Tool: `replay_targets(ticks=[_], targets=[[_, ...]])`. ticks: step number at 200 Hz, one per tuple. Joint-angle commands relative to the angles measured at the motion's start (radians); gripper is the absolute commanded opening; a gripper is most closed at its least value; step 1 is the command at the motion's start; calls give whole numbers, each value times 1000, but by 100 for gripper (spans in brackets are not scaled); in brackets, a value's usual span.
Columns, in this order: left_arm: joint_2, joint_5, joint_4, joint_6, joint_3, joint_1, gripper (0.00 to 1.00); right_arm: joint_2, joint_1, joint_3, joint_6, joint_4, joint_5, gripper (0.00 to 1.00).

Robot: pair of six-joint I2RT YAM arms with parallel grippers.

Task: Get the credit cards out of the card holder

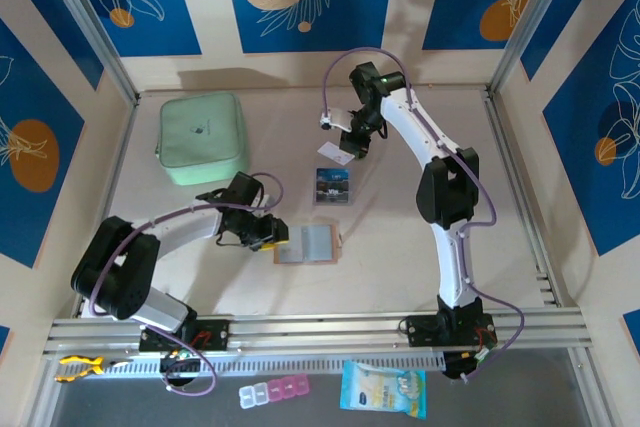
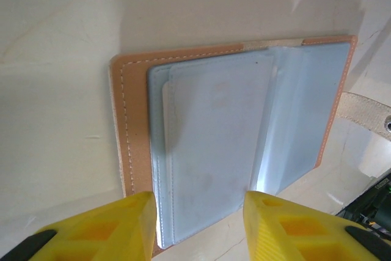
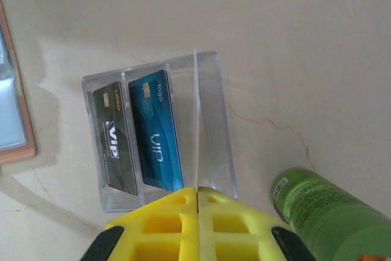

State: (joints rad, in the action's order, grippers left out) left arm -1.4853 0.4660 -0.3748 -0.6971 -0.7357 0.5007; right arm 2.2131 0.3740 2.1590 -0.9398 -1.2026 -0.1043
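- Two credit cards are seen lying flat, side by side, in the clear box; one is dark, one is blue, and both are marked VIP.
- A third card is clamped edge-on between the closed fingers of the right pincer and held over the box. Its face cannot be read.
- The card holder is laid open, grey-blue pockets up, around the middle of the bench, slightly toward the near edge.
- The clear box is placed just beyond the holder, toward the far edge, apart from it.
- The left pincer is partly open at the holder's left side, with one yellow finger over the tan border and the other over the inner pocket. Contact cannot be confirmed.
- A mint-green case is parked by the far left corner, well apart from the holder.
- A green bottle is seen near the box in the right wrist view.
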Motion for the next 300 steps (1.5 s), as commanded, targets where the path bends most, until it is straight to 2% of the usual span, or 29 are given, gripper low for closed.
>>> replay_targets(ticks=[1, 52, 66, 88, 157, 189, 242, 270, 286, 300], targets=[[25, -7, -32, 14, 17, -13, 42, 32, -8, 15, -40, -28, -22, 0], [29, -7, -36, 14, 22, -19, 42, 50, -14, -26, -42, -3, -24, 0], [26, -6, -36, 13, 22, -19, 42, 42, -14, -31, -25, 23, -16, 13], [30, -7, -36, 13, 21, -18, 42, 10, -18, -48, 3, 74, -37, 23], [23, -4, -25, 13, 22, -22, 42, -65, -15, -123, 152, 211, -37, 22], [16, -1, -17, 16, 15, -21, 41, -118, -4, -197, 377, 288, -53, 21], [-2, 4, -6, 24, 7, -21, 31, -265, 25, -441, 898, 477, -146, 19], [-4, 2, -5, 31, 5, -22, 27, -333, 45, -572, 1151, 530, -177, 13], [-6, 5, 6, 28, 8, -22, 24, -359, 51, -638, 1295, 540, -192, 7], [-7, 8, 15, 25, 10, -22, 22, -383, 54, -709, 1403, 570, -257, 5]])
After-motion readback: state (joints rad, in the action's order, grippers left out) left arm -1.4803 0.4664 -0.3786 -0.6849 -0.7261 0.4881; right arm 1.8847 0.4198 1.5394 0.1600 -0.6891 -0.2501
